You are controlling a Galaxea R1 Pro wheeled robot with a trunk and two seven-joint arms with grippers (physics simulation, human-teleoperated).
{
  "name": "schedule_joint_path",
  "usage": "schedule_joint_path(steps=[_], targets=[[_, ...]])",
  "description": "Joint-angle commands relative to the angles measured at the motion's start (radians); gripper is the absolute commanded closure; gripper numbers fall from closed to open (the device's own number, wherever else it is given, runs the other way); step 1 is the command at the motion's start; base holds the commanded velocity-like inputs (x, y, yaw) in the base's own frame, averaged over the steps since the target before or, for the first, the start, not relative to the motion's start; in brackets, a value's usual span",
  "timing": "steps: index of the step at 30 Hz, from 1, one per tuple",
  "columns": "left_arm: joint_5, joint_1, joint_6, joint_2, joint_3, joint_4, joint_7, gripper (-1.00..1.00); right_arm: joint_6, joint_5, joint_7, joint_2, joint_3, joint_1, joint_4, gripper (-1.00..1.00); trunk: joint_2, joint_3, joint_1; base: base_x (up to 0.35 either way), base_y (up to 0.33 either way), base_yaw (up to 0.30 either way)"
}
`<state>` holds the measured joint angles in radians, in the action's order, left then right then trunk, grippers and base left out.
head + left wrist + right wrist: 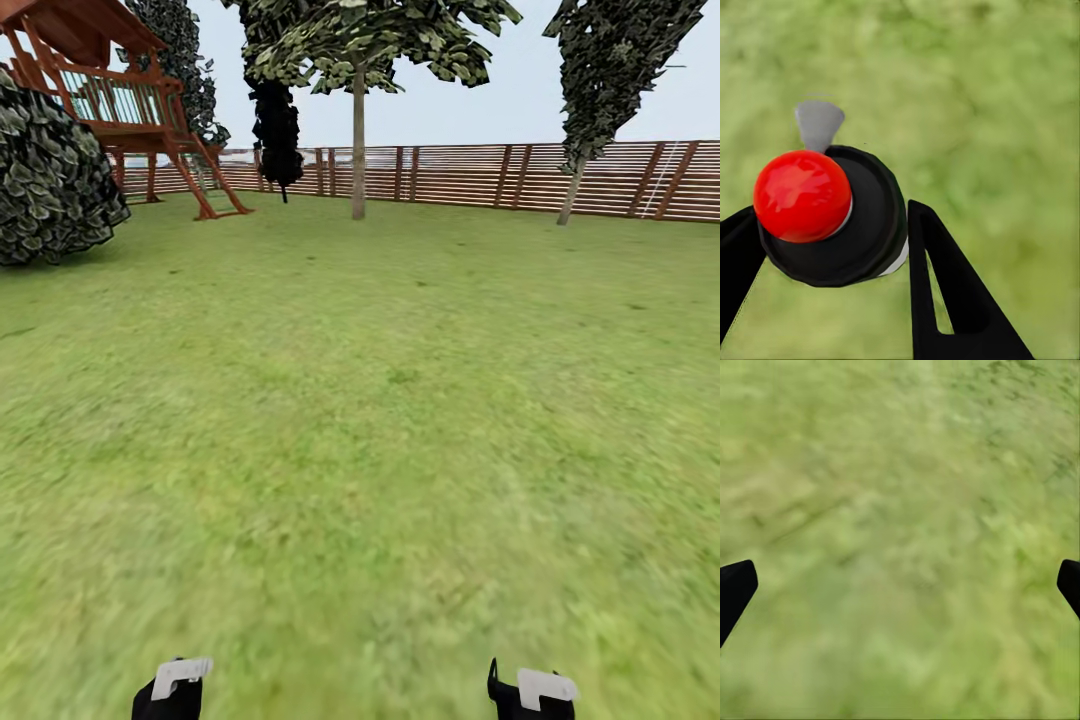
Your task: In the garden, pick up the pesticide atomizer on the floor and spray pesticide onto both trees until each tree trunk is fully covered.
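With the left gripper point(832, 247) clamped on the pesticide atomizer point(832, 217) and the right gripper point(900, 585) spread empty, the nearest tree trunk point(358, 150) stands well ahead, across the lawn point(380, 420).

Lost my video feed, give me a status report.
Left pincer shut on atomizer. Right pincer open, empty. Tree trunk ahead across lawn, path clear.

Head camera overlooks the lawn point(400, 420); wrist cameras face it closely.

Atomizer point(832, 217) black, red cap; lawn point(400, 420) green; fence point(480, 175) brown slats
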<state>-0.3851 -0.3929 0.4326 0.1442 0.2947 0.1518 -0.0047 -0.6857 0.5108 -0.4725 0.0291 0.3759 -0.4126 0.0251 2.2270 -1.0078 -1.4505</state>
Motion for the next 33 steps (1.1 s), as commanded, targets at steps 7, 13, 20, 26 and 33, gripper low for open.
schedule_joint_path(steps=[7, 13, 20, 26, 33], targets=[[0.000, 0.000, 0.000, 0.000, 0.000, 0.000, 0.000, 1.00, 0.000, 0.000, 0.000, 0.000, 0.000, 0.000, 0.000, -1.00, 0.000, 0.000, 0.000, 0.340, 0.000, 0.000], [0.000, 0.000, 0.000, 0.000, 0.000, 0.000, 0.000, 1.00, 0.000, 0.000, 0.000, 0.000, 0.000, 0.000, 0.000, -1.00, 0.000, 0.000, 0.000, 0.340, 0.000, 0.000], [0.000, 0.001, 0.000, -0.001, 0.000, 0.000, 0.000, 1.00, 0.000, 0.000, 0.000, 0.000, 0.000, 0.000, 0.000, -1.00, 0.000, 0.000, 0.000, 0.340, 0.000, 0.000], [0.000, 0.001, 0.000, -0.001, 0.000, 0.000, 0.000, 1.00, 0.000, 0.000, 0.000, 0.000, 0.000, 0.000, 0.000, -1.00, 0.000, 0.000, 0.000, 0.340, 0.000, 0.000], [0.000, 0.001, 0.000, -0.002, 0.000, 0.000, 0.000, 1.00, 0.000, 0.000, 0.000, 0.000, 0.000, 0.000, 0.000, -1.00, 0.000, 0.000, 0.000, 0.340, 0.000, 0.000]])
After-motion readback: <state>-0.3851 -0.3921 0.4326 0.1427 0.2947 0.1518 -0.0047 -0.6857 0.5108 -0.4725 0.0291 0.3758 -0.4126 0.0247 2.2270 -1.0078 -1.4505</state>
